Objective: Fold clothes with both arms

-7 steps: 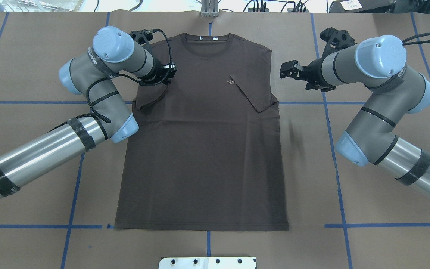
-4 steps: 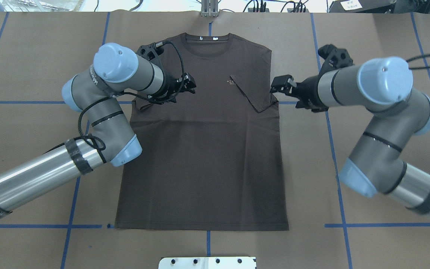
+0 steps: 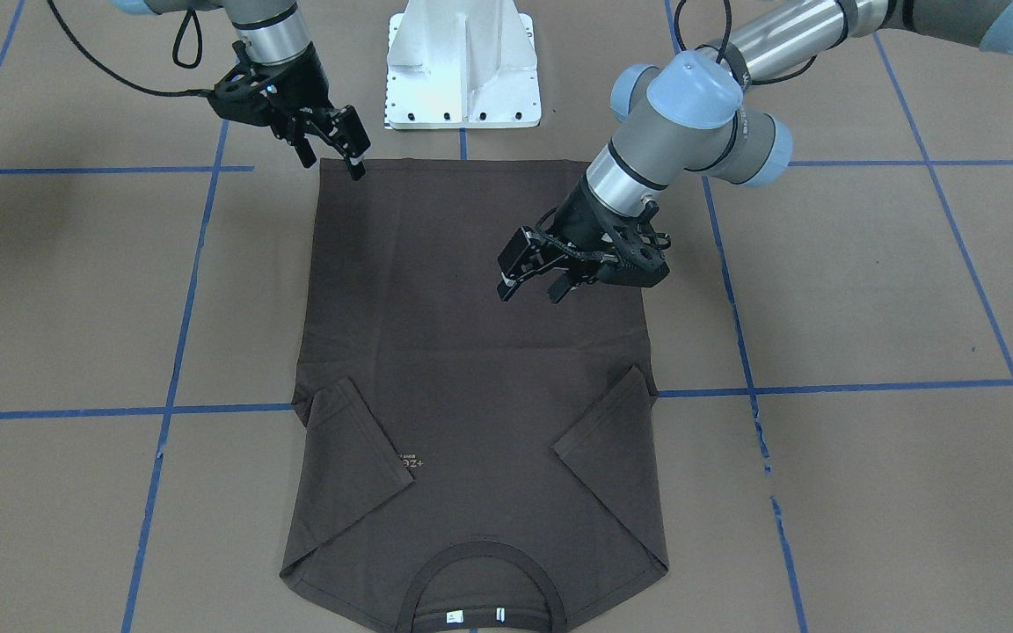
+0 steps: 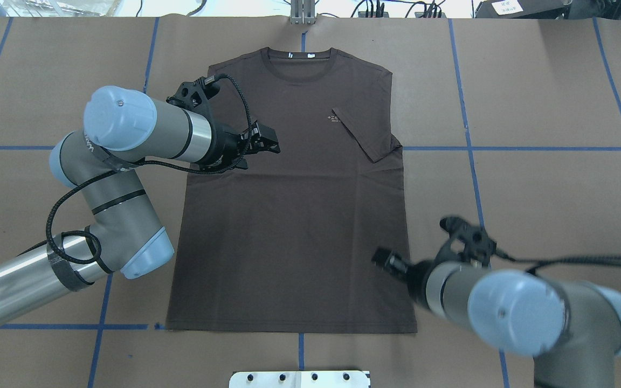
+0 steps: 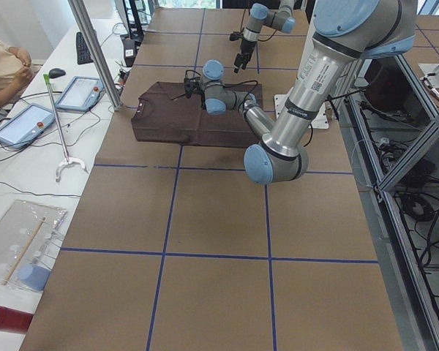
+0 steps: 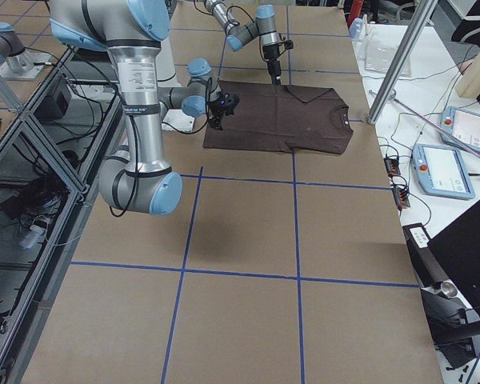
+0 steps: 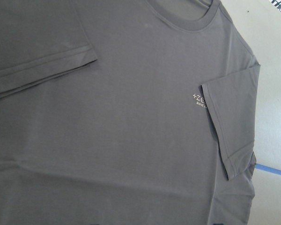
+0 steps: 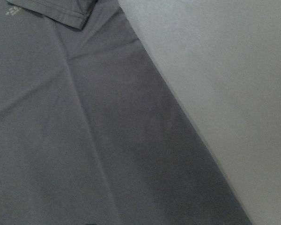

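We log the left gripper (image 3: 531, 286) with jaws apart and empty, over the shirt's middle. The right gripper (image 3: 332, 160) is likewise spread and empty, near a hem corner. The T-shirt (image 4: 294, 226) lies flat on the table (image 4: 547, 108), both sleeves folded inward.

The T-shirt (image 4: 289, 215) is framed from hem side, collar side, and distantly sideways; its folded sleeve (image 7: 232, 126) is shared by wrist close-ups.
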### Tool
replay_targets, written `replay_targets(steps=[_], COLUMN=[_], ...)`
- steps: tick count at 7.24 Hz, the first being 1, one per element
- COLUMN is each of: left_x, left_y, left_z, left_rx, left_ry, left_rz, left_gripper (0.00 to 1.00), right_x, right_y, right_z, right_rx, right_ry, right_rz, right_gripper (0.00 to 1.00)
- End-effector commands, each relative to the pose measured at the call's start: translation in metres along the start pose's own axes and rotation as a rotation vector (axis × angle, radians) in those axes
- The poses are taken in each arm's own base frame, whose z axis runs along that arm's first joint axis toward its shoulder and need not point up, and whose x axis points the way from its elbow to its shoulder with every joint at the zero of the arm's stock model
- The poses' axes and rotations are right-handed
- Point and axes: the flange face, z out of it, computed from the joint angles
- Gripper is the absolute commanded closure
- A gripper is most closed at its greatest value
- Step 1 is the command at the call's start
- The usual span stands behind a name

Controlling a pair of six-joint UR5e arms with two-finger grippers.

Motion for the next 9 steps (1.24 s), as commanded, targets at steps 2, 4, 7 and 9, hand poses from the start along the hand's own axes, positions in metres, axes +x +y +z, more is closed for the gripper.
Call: replay_targets(steps=[2,4,7,9], left_x=[-0.003,-0.006,-0.004,-0.004], left_y=[-0.007,-0.008,-0.010,-0.011], left_z=[-0.005,-0.002,-0.004,-0.005], left_rx=[0.018,0.019,0.036,0.039], left_ry=[0.000,-0.007,-0.003,-0.003], left_rz=[0.001,-0.003,-0.003,-0.003], left_gripper=[0.16,0.16,0.16,0.16], right_x=[0.048,0.059,0.053,0.058], right_y=[0.051,0.054,0.064,0.063], right_z=[0.008,0.039,0.047,0.052], right_rx=[0.024,0.067,0.060,0.068], right_ry=[0.093,0.131,0.129,0.141], right_rz=[0.049,0.099,0.147,0.142], right_gripper=[0.09,0.14,0.30,0.49])
